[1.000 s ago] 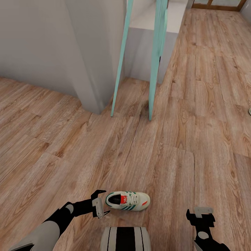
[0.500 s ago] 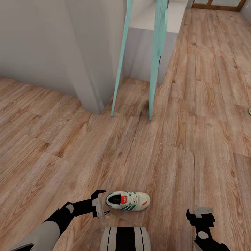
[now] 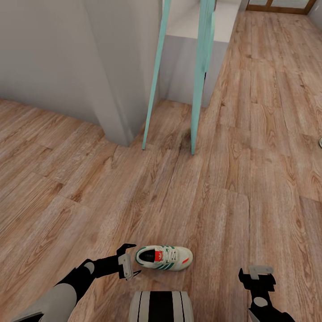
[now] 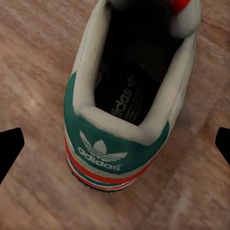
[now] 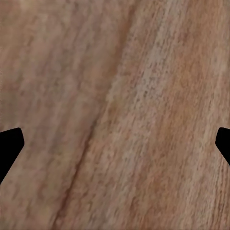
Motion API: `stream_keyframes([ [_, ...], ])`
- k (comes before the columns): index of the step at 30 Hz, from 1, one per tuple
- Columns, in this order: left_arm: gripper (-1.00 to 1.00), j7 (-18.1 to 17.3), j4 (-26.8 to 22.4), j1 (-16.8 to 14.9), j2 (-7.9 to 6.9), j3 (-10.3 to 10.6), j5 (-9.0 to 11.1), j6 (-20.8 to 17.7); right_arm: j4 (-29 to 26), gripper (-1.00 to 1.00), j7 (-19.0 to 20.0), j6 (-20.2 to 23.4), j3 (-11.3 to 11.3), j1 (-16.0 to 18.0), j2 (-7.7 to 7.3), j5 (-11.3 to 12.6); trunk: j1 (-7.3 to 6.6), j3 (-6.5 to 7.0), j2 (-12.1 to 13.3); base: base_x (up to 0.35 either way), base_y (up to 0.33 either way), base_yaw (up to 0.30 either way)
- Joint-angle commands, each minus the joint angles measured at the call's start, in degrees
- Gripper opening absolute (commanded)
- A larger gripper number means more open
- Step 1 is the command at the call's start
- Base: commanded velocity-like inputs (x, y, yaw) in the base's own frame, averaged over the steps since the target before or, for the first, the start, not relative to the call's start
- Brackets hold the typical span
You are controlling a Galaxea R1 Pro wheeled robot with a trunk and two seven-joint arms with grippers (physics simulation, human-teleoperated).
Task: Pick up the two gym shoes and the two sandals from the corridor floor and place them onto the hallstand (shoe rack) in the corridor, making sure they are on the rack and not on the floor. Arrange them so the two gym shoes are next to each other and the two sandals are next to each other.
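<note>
1. Nothing has moved since the earlier head frames: arms, shoe and camera framing are all unchanged.

2. One gym shoe lies on the corridor floor, just ahead of the robot's trunk, straight in front of its centre. It sits upright on its sole. The second gym shoe, the sandals and the hallstand cannot be identified in these frames.

3. Long axis: the shoe runs crosswise to the robot, heel toward the robot's left and toe toward its right. The left wrist view confirms this, looking straight at the green heel tab and into the shoe opening.

4. Left gripper: released, fingers spread, grasping nothing. It sits just beside the heel, apart from it, pointing along the shoe's long axis. In the left wrist view the two fingertips stand wide on either side of the heel, with floor showing between each tip and the shoe.

5. Right gripper: also released and empty, well apart from the shoe and aimed at bare planks.

6. Judgement: the left arm is clearly nearer and already lined up. The coming move appears to call for a short advance along the shoe's axis so the fingers straddle the heel before closing.
</note>
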State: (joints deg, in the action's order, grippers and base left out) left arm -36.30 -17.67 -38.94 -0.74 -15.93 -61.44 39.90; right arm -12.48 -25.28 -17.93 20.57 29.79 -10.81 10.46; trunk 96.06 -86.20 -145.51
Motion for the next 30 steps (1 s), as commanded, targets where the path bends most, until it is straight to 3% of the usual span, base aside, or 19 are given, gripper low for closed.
stream_keyframes([
  [1,1.00,0.0,0.0,0.0,0.00,0.0,0.0,0.0,0.0,1.00,0.0,0.0,0.0,0.0,0.00,0.0,0.00,0.00,0.0,0.000,0.000,0.000],
  [20,1.00,0.2,0.0,0.0,0.15,0.1,0.0,0.0,0.0,1.00,0.0,0.0,0.0,0.0,0.00,0.0,0.00,0.00,0.0,0.000,0.000,0.000],
  [30,1.00,3.2,0.0,0.0,0.27,0.1,-0.1,-0.1,0.0,1.00,0.0,0.0,0.0,0.0,0.00,0.0,0.00,0.00,0.0,0.000,0.000,0.000],
])
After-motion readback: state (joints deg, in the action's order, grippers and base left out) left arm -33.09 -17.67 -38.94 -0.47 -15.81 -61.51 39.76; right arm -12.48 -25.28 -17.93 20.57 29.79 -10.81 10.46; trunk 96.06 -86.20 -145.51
